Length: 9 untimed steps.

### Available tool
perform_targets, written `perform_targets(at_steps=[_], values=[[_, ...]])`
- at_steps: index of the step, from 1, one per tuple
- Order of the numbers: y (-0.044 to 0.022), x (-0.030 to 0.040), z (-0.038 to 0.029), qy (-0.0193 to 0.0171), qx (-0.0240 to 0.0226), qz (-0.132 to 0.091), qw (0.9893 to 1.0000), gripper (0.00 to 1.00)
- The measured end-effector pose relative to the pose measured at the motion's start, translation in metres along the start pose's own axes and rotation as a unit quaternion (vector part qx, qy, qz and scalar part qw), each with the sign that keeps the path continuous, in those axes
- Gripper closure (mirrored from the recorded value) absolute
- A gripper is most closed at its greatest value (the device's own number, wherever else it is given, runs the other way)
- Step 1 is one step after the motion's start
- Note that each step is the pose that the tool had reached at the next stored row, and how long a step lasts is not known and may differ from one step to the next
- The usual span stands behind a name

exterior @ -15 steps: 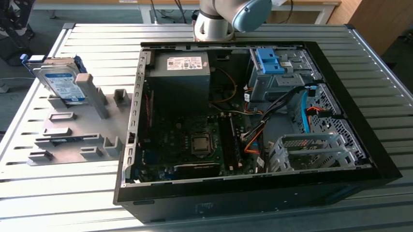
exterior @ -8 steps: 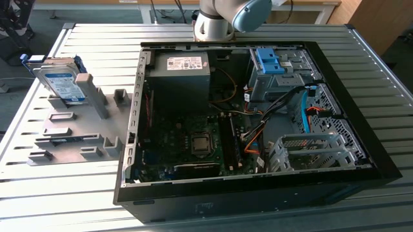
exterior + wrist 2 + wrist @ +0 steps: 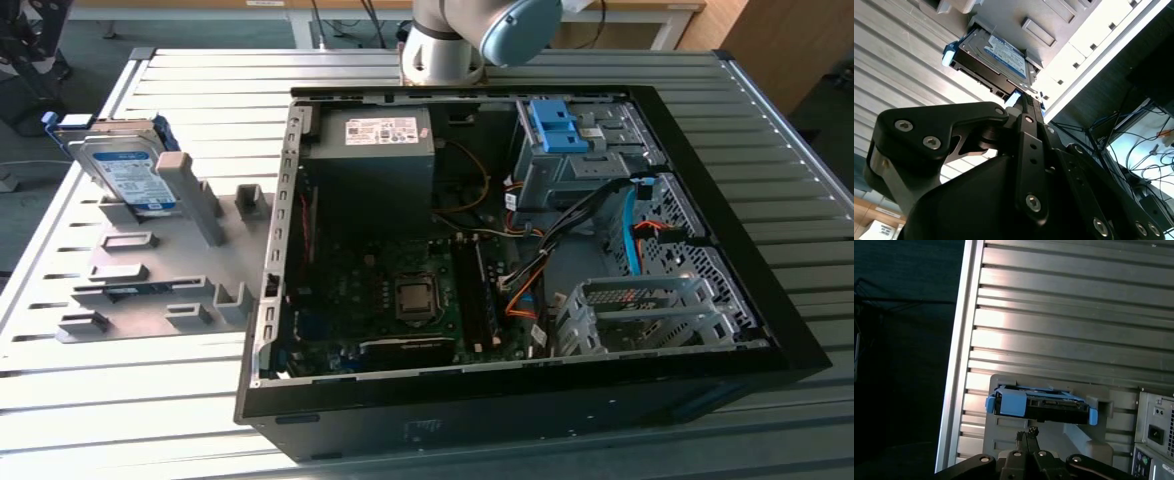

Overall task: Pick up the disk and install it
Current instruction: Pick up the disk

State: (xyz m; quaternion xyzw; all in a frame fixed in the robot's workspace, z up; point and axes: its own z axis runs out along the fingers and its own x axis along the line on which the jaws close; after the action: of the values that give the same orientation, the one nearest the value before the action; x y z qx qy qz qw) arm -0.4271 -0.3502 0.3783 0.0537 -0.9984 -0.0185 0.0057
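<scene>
The disk (image 3: 127, 170) stands on edge in a grey rack (image 3: 147, 270) on the slatted metal counter (image 3: 134, 400), at the exterior view's left of the open computer case (image 3: 534, 425). We judge the task barely begun, with both pick-up and installation left. In the first wrist view the gripper (image 3: 1027, 432) points at the disk without touching it, drawn narrow and holding nothing. Dark floor (image 3: 904, 340) borders the counter.

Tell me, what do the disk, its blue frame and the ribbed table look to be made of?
The disk: bare metal by its dull silver sheen, under a paper-looking label. Its blue frame: probably plastic, evenly coloured and matt. The table: likely aluminium, pale grey ribs catching streaks of light.
</scene>
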Motion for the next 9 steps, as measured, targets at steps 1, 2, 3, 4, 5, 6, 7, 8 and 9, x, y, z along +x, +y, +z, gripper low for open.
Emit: perform_targets(at_steps=[1, 2, 3, 4, 5, 6, 7, 8, 9], values=[[0.0, 0.0, 0.0, 0.0, 0.0, -0.001, 1.0, 0.89], [0.0, 0.0, 0.0, 0.0001, 0.0, -0.001, 1.0, 0.89], [0.0, 0.0, 0.0, 0.0001, 0.0, -0.002, 1.0, 0.89], [0.0, 0.0, 0.0, 0.0001, 0.0, -0.003, 1.0, 0.89], [0.0, 0.0, 0.0, 0.0002, 0.0, -0.004, 1.0, 0.89], [0.0, 0.0, 0.0, 0.0002, 0.0, -0.004, 1.0, 0.89], [0.0, 0.0, 0.0, 0.0002, 0.0001, -0.005, 1.0, 0.89], [0.0, 0.0, 0.0, 0.0002, 0.0, -0.005, 1.0, 0.89], [0.0, 0.0, 0.0, 0.0003, 0.0, -0.006, 1.0, 0.89]])
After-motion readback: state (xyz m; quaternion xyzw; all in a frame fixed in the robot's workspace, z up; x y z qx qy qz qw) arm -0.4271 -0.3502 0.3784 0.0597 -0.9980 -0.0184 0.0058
